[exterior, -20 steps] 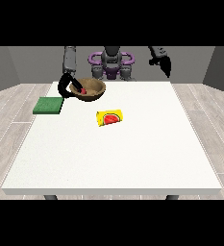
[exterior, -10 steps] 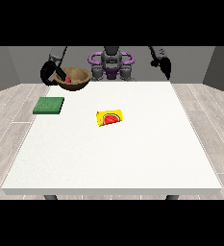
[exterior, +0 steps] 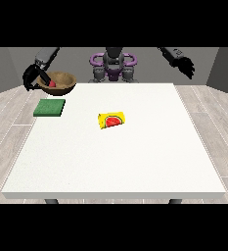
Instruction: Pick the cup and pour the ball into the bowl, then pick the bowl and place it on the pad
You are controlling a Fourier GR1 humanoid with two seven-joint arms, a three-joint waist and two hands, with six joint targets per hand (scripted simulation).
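A brown bowl (exterior: 60,81) with a red ball (exterior: 52,84) inside hangs in the air beyond the table's far left corner, above and behind the green pad (exterior: 50,107). The hand at the view's left (exterior: 32,78) is curled round the bowl's left rim. The pad lies flat on the table near its left edge. The hand at the view's right (exterior: 185,65) is raised off the table past the far right corner, fingers hanging relaxed, holding nothing. A cup shows in the view.
A yellow cup with a watermelon picture (exterior: 112,120) lies near the middle of the white table (exterior: 115,162). The robot's torso (exterior: 113,66) stands behind the far edge.
The hand at the view's left has lifted the bowl off the table and carried it leftwards, past the table's left edge. The hand at the view's right has swung outwards to the right.
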